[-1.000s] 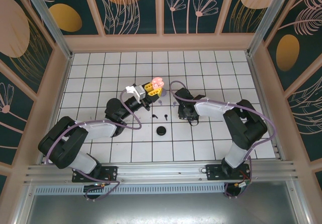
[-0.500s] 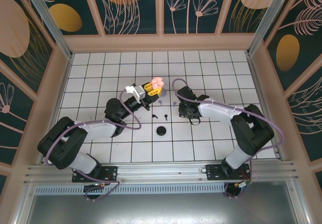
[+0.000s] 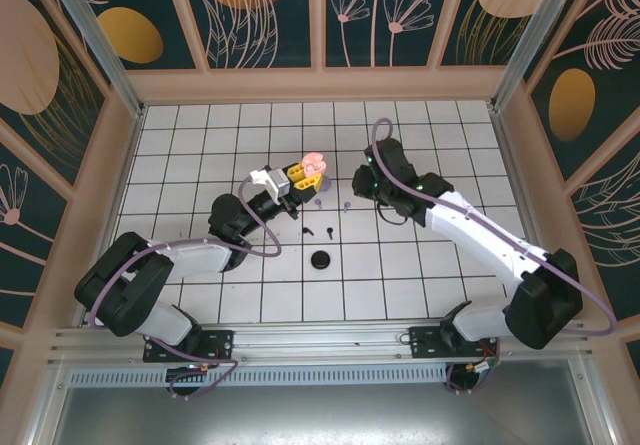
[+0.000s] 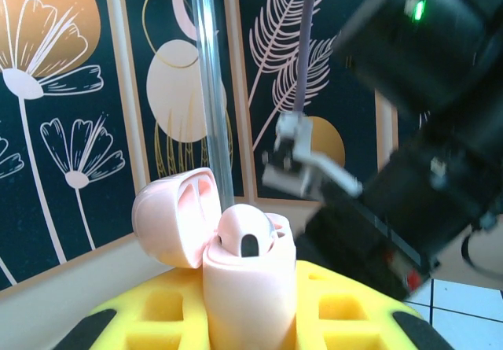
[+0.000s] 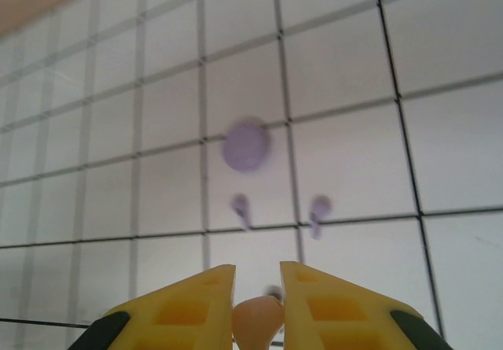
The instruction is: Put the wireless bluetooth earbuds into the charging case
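Observation:
My left gripper (image 3: 300, 175) (image 4: 250, 318) is shut on the pink charging case (image 4: 251, 287) (image 3: 312, 162) and holds it upright above the table. Its lid (image 4: 169, 216) is open. One pink earbud (image 4: 245, 236) sits in the case. My right gripper (image 3: 360, 185) (image 5: 258, 287) hovers just right of the case, shut on the other pink earbud (image 5: 258, 320). Two lilac earbuds (image 5: 241, 207) (image 5: 318, 208) (image 3: 318, 203) lie on the tiles below. Two black earbuds (image 3: 308, 231) (image 3: 329, 231) lie nearer to me.
A round lilac case (image 5: 246, 145) lies just beyond the lilac earbuds. A round black case (image 3: 320, 260) lies on the tiles near the middle front. The right arm's dark wrist (image 4: 409, 200) looms close on the right in the left wrist view. Patterned walls (image 3: 320, 15) enclose the table.
My right gripper has lifted off the tiles with the pink earbud and moved toward the back, nearer the held case. The left arm has stayed still.

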You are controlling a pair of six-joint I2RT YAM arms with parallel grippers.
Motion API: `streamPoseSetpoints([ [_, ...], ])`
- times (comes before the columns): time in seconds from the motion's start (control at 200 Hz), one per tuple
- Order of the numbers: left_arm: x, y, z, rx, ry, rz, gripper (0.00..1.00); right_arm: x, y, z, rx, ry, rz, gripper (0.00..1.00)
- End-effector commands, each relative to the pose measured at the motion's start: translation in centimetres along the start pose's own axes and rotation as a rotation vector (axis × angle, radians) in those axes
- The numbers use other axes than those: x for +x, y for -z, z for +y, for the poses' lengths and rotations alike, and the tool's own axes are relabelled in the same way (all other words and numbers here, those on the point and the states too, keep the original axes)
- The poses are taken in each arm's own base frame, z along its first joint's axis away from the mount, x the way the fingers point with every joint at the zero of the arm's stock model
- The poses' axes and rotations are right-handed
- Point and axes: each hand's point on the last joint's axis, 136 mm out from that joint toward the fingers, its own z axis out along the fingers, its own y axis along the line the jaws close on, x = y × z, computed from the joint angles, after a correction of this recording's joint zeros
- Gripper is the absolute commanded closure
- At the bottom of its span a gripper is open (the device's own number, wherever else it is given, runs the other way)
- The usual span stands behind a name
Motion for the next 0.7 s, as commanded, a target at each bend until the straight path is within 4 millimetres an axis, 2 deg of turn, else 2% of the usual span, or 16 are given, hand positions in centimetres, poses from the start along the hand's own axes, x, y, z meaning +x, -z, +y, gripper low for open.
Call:
streamPoseSetpoints([
  [0.0, -1.2, -0.7, 0.0, 0.01, -0.033, -0.043, 1.0, -3.0, 3.2, 2.6, -0.087, 0.001, -0.067, 0.8],
  [0.17, -1.4, -1.4, 0.1, 0.017, -0.045, -0.053, 1.0, -6.6, 6.5, 6.0, -0.205, 0.002, -0.157, 0.8],
  [0.32, -1.3, -2.1, 0.3, 0.026, -0.051, -0.051, 1.0, -8.3, 8.6, 8.5, -0.313, -0.002, -0.196, 0.8],
  [0.4, -1.2, -2.5, 0.4, 0.029, -0.057, -0.049, 1.0, -9.1, 9.3, 9.3, -0.348, -0.007, -0.22, 0.8],
  [0.53, -1.1, -3.2, 0.6, 0.035, -0.053, -0.048, 1.0, -9.2, 10.4, 10.8, -0.44, -0.014, -0.224, 0.8],
  [0.696, -1.1, -3.7, 0.8, 0.041, -0.041, -0.054, 1.0, -9.2, 11.6, 11.6, -0.519, -0.027, -0.253, 0.8],
])
